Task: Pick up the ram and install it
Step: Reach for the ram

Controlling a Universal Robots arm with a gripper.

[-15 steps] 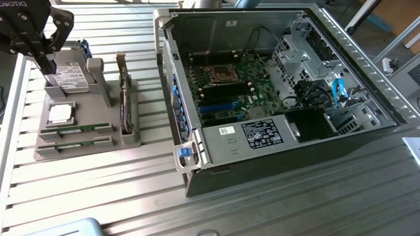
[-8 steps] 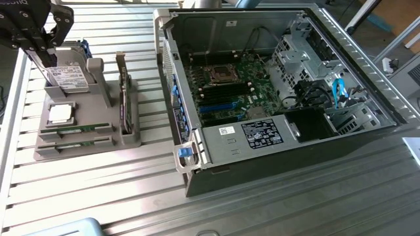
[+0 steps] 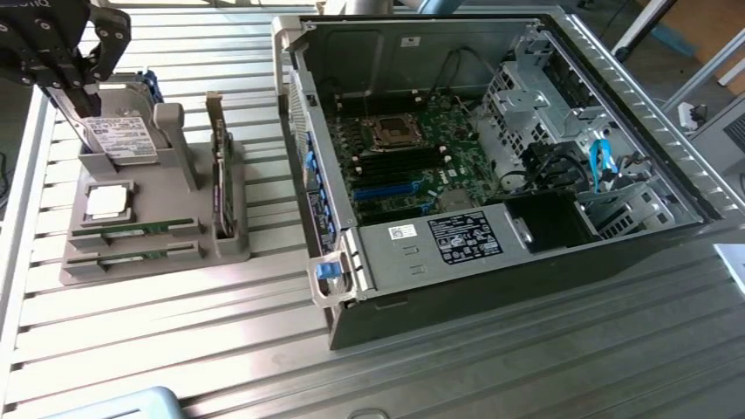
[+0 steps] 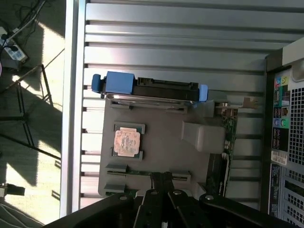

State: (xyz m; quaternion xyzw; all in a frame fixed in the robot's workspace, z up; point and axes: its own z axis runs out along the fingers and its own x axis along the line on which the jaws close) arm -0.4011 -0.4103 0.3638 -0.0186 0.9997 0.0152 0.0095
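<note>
Exterior view: we see the gripper point(image 3: 76, 83) up at the exterior view's left, hanging over the far end of the gray parts holder point(image 3: 174, 249), above the hard drive point(image 3: 117, 140) that stands in it. We can't read the jaws from here.

Both ram sticks stand on edge in their slots at the holder's near end, parallel to each other. The inner ram stick point(image 3: 146, 229) is just beside the CPU point(image 3: 107, 201); the outer ram stick point(image 3: 132, 256) is at the holder's edge. Neither one is held. The expansion card point(image 3: 219, 166) stands upright on the side of the holder facing the PC case point(image 3: 652, 122). The case lies open on the slatted table point(image 3: 466, 367) to the exterior view's right, motherboard point(image 3: 402, 161) exposed.

Wrist view: we're looking straight down on the holder point(image 4: 161, 128). The fingers point(image 4: 154, 190) are together, tips meeting, nothing between them. In the picture the tips overlap the line of the inner ram stick point(image 4: 142, 173), which sits between its end clips. The CPU point(image 4: 127, 142) is just beside it. The hard drive point(image 4: 156, 90) in its blue caddy is at the opposite end, the expansion card point(image 4: 230, 137) along the side toward the case's rear panel point(image 4: 287, 142).
</note>
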